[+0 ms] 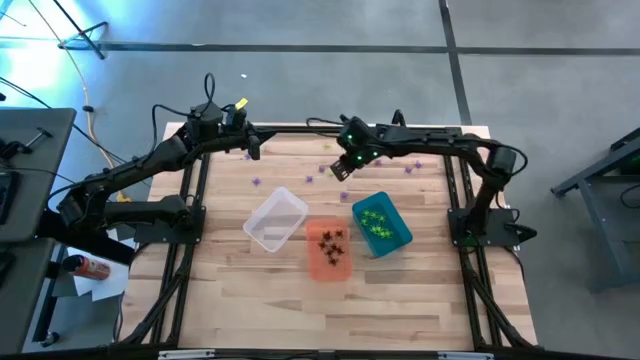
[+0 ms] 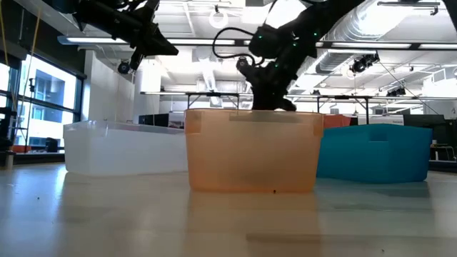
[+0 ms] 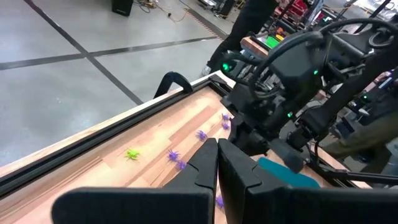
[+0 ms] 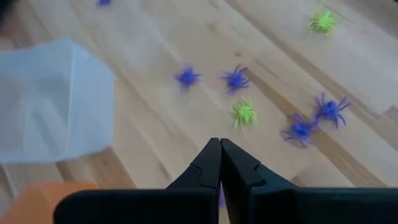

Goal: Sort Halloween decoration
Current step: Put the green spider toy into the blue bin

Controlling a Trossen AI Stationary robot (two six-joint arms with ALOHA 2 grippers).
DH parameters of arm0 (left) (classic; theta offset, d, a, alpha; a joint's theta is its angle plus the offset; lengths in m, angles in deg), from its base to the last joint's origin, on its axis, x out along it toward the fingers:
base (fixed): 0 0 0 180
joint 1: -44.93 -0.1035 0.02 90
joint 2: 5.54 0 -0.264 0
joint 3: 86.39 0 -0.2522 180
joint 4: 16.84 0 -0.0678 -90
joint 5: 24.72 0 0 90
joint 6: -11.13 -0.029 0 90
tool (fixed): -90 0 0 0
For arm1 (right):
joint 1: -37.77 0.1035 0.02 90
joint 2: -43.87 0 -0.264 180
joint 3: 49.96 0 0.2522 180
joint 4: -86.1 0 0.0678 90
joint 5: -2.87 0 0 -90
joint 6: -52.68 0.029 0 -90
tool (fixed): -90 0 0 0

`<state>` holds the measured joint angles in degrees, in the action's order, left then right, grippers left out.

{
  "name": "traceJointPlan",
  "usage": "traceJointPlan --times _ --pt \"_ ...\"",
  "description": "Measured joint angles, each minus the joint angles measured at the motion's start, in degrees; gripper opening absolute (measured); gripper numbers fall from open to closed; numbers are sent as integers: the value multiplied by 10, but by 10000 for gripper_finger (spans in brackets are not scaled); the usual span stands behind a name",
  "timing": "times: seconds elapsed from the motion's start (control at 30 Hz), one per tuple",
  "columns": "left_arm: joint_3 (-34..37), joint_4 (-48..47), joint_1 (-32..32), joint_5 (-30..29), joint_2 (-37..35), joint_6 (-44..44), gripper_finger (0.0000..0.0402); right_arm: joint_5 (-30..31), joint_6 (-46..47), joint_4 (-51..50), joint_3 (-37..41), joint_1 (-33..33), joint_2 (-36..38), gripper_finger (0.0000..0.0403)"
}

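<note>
Tiny spider-like decorations lie on the wooden table's far part: purple ones (image 4: 235,78) (image 4: 300,130) and green ones (image 4: 244,112). Black ones lie in the orange bin (image 1: 328,250) and green ones in the teal bin (image 1: 381,224). The clear bin (image 1: 275,220) stands to the left of these. My right gripper (image 4: 219,152) hangs shut above the table, just beyond the bins, with nothing between its fingers. My left gripper (image 3: 217,149) is shut on nothing and is held high over the far left corner (image 1: 250,145). My right gripper comes from above, slanting down. A purple bit (image 1: 339,172) shows on the table near its fingertips in the high view. In its own wrist view only a purple sliver (image 4: 221,196) shows beyond the slit between the fingers. The fingers pinch no spider.
The three bins stand side by side in the table's middle. Loose purple spiders (image 1: 257,182) (image 1: 408,168) dot the far strip of the table. The black frame rails (image 1: 195,200) run along the table's sides. The near half of the table is bare wood.
</note>
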<state>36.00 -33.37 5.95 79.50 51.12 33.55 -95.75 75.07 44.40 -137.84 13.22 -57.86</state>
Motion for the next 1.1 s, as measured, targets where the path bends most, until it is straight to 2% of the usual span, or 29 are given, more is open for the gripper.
traceJointPlan --times 0.13,0.33,0.43,0.53,0.67,0.87,0.97,1.1 --pt "0 0 0 -1 0 0 0 1 -61 -92 -80 1 -50 18" --pt "0 0 0 -1 0 0 0 20 -173 -263 -251 0 -187 112" --pt "0 0 0 1 0 0 0 31 -217 -306 -320 4 -243 156" --pt "0 0 0 1 0 0 0 65 -239 -321 -372 10 -278 181" --pt "0 0 0 1 0 1 0 91 -225 -343 -407 11 -319 189" --pt "0 0 0 1 0 1 0 92 -198 -344 -418 12 -350 186" --pt "0 0 0 2 0 11 0 116 -210 -344 -417 17 -354 185" --pt "0 0 0 2 0 15 0 116 -212 -342 -417 22 -352 185"
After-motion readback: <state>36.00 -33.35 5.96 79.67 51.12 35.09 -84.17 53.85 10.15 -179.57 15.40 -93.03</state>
